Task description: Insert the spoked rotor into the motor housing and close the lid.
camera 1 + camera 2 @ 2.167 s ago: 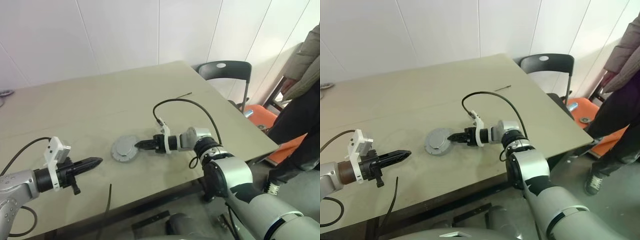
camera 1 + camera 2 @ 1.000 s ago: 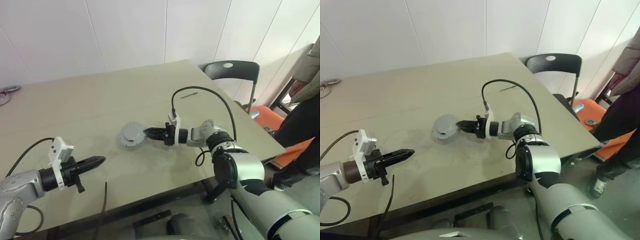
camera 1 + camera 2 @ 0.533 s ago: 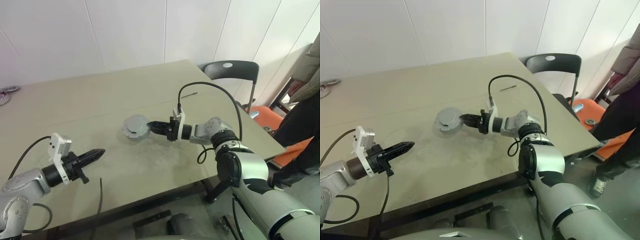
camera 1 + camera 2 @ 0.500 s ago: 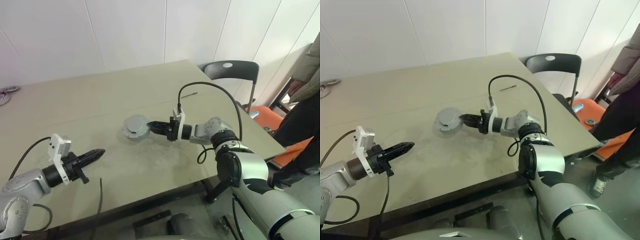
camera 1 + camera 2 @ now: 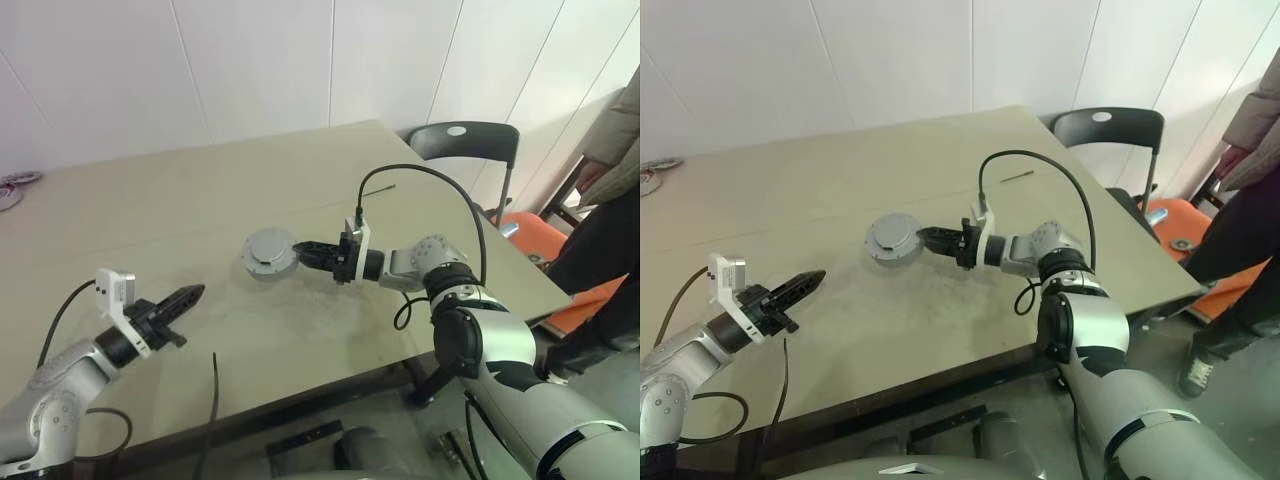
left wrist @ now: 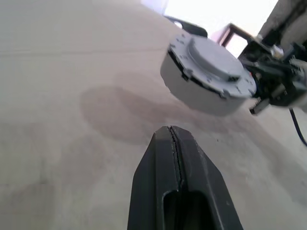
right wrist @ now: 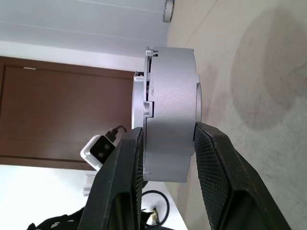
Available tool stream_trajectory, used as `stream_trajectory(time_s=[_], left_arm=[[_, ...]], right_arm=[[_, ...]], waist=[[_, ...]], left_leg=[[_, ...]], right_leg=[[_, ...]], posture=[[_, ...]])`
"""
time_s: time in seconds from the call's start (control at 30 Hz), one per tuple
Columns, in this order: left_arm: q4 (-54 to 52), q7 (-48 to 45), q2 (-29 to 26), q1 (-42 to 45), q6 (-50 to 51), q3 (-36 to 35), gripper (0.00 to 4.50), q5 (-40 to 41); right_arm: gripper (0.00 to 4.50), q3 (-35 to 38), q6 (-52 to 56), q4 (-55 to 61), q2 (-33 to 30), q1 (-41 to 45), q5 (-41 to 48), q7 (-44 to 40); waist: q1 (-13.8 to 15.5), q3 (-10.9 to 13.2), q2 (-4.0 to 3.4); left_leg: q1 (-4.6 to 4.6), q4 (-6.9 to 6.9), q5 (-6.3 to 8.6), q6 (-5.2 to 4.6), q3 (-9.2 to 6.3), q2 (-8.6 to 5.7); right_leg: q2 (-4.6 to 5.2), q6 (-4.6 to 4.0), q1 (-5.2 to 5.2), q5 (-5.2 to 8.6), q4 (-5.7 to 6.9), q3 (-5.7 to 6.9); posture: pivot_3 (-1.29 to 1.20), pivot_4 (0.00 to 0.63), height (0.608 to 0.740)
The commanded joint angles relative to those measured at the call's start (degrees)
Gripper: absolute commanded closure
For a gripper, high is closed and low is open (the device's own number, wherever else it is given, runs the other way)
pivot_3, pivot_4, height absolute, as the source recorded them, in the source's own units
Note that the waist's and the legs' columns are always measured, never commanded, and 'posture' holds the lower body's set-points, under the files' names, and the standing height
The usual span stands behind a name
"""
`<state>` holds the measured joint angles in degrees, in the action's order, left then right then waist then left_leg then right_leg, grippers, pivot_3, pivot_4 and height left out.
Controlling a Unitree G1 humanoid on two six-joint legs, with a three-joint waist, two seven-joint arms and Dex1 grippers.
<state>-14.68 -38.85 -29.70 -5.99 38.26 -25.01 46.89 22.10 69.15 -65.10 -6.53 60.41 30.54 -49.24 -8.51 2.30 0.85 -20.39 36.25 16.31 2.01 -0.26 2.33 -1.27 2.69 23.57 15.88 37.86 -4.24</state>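
While the left end effector [image 5: 190,297] hung pressed together over the beige worktop [image 5: 200,215], the right end effector [image 5: 303,247] pinched the round grey metal motor housing [image 5: 268,253], lidded, raised just above mid-worktop.

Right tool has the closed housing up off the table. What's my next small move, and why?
Probably open the left tool and bring it toward the motor housing while the right tool keeps the housing up. The lid already looks seated. The assembly hangs above its shadow, pinched top and bottom at one edge, and the shut left tool is well apart, giving no support.
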Motion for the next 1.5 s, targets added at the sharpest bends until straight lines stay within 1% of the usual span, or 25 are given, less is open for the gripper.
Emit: stream_trajectory(time_s=[0.03, 0.07, 0.17, 0.3, 0.4, 0.5, 0.57, 0.67, 0.73, 0.77, 0.83, 0.93, 1.0, 1.17, 1.23, 1.4, 1.5], left_arm=[[0.7, 2.3, 1.4, 1.8, 0.3, -1.2, 4.50, 2.0], [0.9, 2.3, 1.7, 1.6, 0.0, -0.8, 4.50, 1.5], [1.3, 2.1, 2.0, 1.0, 0.7, -0.4, 3.87, 1.9], [2.1, 1.7, 1.3, 1.1, 2.7, -1.3, 2.58, 3.8], [2.0, 1.8, 1.0, 1.2, 2.8, -0.6, 1.56, 3.1], [1.9, 1.5, 1.0, 1.0, -2.4, 1.0, 1.56, -2.2], [1.1, 1.4, 1.3, 1.2, -1.1, 0.4, 1.56, 0.0], [0.9, 2.7, 1.5, 2.1, 2.2, -0.5, 1.03, 3.8], [0.9, 4.2, 2.3, 3.1, 3.7, -1.1, 0.39, 6.4], [1.0, 5.3, 2.9, 3.7, 4.2, -1.6, 0.39, 7.6], [1.0, 9.8, 5.4, 6.1, 6.2, -3.7, 0.39, 13.8], [-0.4, 14.5, 7.8, 6.6, 10.6, -4.4, 0.39, 23.1], [0.1, 16.9, 8.5, 6.4, 12.1, -4.8, 0.39, 27.1], [3.9, 25.5, 9.8, 5.8, 16.6, -4.5, 0.39, 42.7], [4.7, 27.6, 9.3, 4.9, 17.4, -4.2, 0.39, 46.1], [5.6, 31.8, 8.0, 3.2, 17.3, -3.8, 0.39, 51.0], [6.4, 34.8, 8.2, 2.9, 16.2, -3.4, 0.39, 53.4]], right_arm=[[3.18, 2.3, 0.5, 3.9, 0.7, 0.8, 3.5, -0.4], [3.18, 2.3, 0.5, 4.0, 0.8, 0.7, 3.6, -0.2], [3.18, 2.5, 0.6, 4.4, 0.9, 0.6, 3.8, 0.3], [3.18, 2.6, 0.5, 4.5, 1.1, 0.6, 4.0, 0.7], [3.18, 2.5, 0.5, 4.8, 1.2, 0.6, 4.1, 0.9], [3.18, 2.4, 0.4, 4.8, 1.3, 0.5, 4.1, 1.1], [3.18, 2.4, 0.4, 4.9, 1.3, 0.5, 4.1, 1.2], [3.18, 2.1, 0.5, 5.1, 1.4, 0.3, 4.0, 1.1], [3.18, 2.1, 0.4, 5.1, 1.4, 0.3, 3.9, 1.2], [3.18, 2.0, 0.4, 5.1, 1.4, 0.3, 3.9, 1.2], [3.18, 1.9, 0.3, 5.2, 1.4, 0.3, 3.8, 1.2], [3.18, 1.7, 0.2, 5.2, 1.3, 0.2, 3.6, 1.3], [3.18, 1.7, -0.1, 5.0, 1.4, 0.1, 3.4, 1.6], [3.18, 1.3, -0.3, 5.0, 1.4, 0.1, 3.2, 1.7], [3.18, 1.1, -0.5, 4.9, 1.4, 0.0, 3.1, 1.8], [3.18, 0.9, -0.7, 4.9, 1.3, 0.0, 3.0, 2.0], [3.18, 0.7, -0.9, 4.7, 1.3, 0.0, 3.0, 2.0]], waist=[[0.0, 0.0, 0.00], [-0.1, 0.0, 0.00], [-0.1, 0.0, 0.00], [-0.1, 0.0, 0.00], [-0.1, 0.0, 0.00], [0.0, 0.0, 0.00], [0.0, 0.0, 0.00], [0.0, 0.0, 0.00], [0.0, 0.0, 0.00], [0.0, 0.0, 0.00], [0.2, 0.0, 0.01], [0.4, 0.0, 0.03], [0.4, 0.0, 0.03], [1.3, 0.0, 0.03], [1.5, 0.0, 0.03], [1.5, 0.0, 0.03], [1.5, 0.0, 0.02]], left_leg=[[0.01, 0.00, 0.00, 0.00, 0.00, 0.00], [0.01, 0.00, 0.00, 0.00, 0.00, 0.00], [0.00, 0.00, 0.00, 0.00, -0.01, 0.00], [0.00, 0.02, 0.00, 0.00, 0.00, -0.01], [0.00, 0.04, 0.00, 0.00, -0.01, -0.02], [0.01, 0.03, 0.00, 0.00, 0.00, -0.03], [0.00, 0.03, 0.00, 0.00, 0.00, -0.03], [0.00, 0.03, 0.00, 0.00, 0.00, -0.03], [0.00, 0.03, 0.00, 0.00, 0.00, -0.03], [0.00, 0.03, 0.00, 0.00, -0.01, -0.03], [0.00, 0.06, 0.00, 0.00, -0.01, -0.03], [-0.02, 0.12, 0.00, 0.00, -0.02, -0.03], [-0.01, 0.11, 0.00, 0.00, -0.05, -0.02], [0.01, 0.18, 0.00, 0.00, -0.07, -0.02], [-0.02, 0.26, 0.00, 0.00, -0.07, -0.02], [-0.06, 0.42, 0.00, 0.00, -0.07, -0.12], [-0.07, 0.53, 0.00, 0.00, -0.11, -0.17]], right_leg=[[0.00, 0.00, 0.00, 0.00, 0.01, 0.00], [0.00, 0.00, 0.00, 0.00, 0.02, -0.01], [0.00, 0.00, 0.01, 0.00, 0.03, -0.01], [0.00, 0.00, 0.00, 0.00, 0.04, 0.00], [0.00, 0.00, 0.00, 0.00, 0.04, 0.00], [0.00, 0.00, 0.00, 0.00, 0.05, 0.00], [0.00, 0.00, 0.00, 0.00, 0.04, 0.00], [0.00, 0.00, 0.00, 0.00, 0.04, 0.00], [0.00, 0.00, 0.00, 0.00, 0.04, 0.00], [0.00, 0.00, 0.00, 0.00, 0.05, 0.00], [0.01, 0.01, -0.01, 0.00, 0.05, 0.00], [0.01, 0.01, -0.02, -0.01, 0.08, 0.00], [0.02, 0.01, -0.03, -0.01, 0.09, -0.02], [0.00, 0.01, -0.02, -0.01, 0.16, -0.02], [-0.01, 0.01, -0.03, -0.01, 0.19, 0.02], [-0.01, 0.01, -0.13, 0.00, 0.20, 0.02], [-0.02, 0.02, -0.17, 0.00, 0.22, 0.01]], posture=[[0.00, 0.000, 0.740], [0.00, 0.000, 0.740], [0.00, 0.000, 0.740], [0.00, 0.000, 0.740], [0.00, 0.000, 0.740], [0.00, 0.000, 0.740], [0.00, 0.000, 0.740], [0.00, 0.000, 0.740], [0.00, 0.000, 0.740], [0.00, 0.000, 0.740], [0.00, 0.000, 0.740], [0.00, 0.000, 0.740], [0.00, 0.000, 0.740], [0.00, 0.000, 0.740], [0.00, 0.000, 0.740], [0.00, 0.000, 0.740], [0.00, 0.000, 0.740]])
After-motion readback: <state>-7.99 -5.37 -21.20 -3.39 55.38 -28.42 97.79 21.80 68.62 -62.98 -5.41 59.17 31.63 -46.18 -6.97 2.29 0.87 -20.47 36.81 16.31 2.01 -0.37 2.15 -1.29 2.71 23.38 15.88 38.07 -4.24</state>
